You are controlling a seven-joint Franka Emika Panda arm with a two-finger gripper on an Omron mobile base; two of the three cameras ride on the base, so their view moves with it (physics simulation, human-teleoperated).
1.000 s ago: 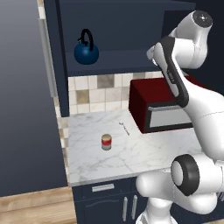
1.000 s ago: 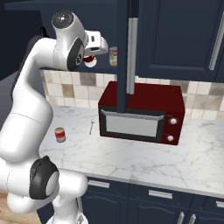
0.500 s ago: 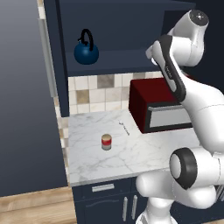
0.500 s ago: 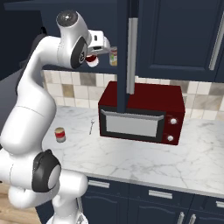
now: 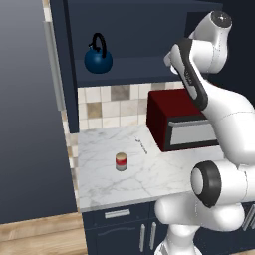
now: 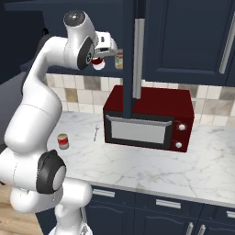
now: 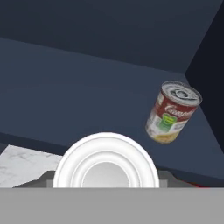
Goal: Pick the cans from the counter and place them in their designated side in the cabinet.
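My gripper (image 6: 98, 58) is raised at the mouth of the dark navy cabinet (image 6: 55, 18) and is shut on a red-and-white can (image 6: 97, 64). In the hand view that can's round white end (image 7: 106, 162) sits low in the middle, with the cabinet's shelf floor (image 7: 65, 100) behind it. The second task can (image 5: 121, 161), red band over tan-grey, stands upright on the white marble counter (image 5: 99, 184); it is also in the right base view (image 6: 63, 141), right of the arm.
Another can with a yellowish-green label (image 7: 173, 113) stands on the shelf to the right (image 6: 119, 59). A blue kettle (image 5: 98, 57) sits on the shelf's left. A dark red microwave (image 6: 147, 117), a small utensil (image 5: 141, 145) and an open cabinet door (image 6: 136, 55) are nearby.
The hand has shifted slightly forward at the cabinet opening with the red-and-white can in it. The can on the counter has not moved.
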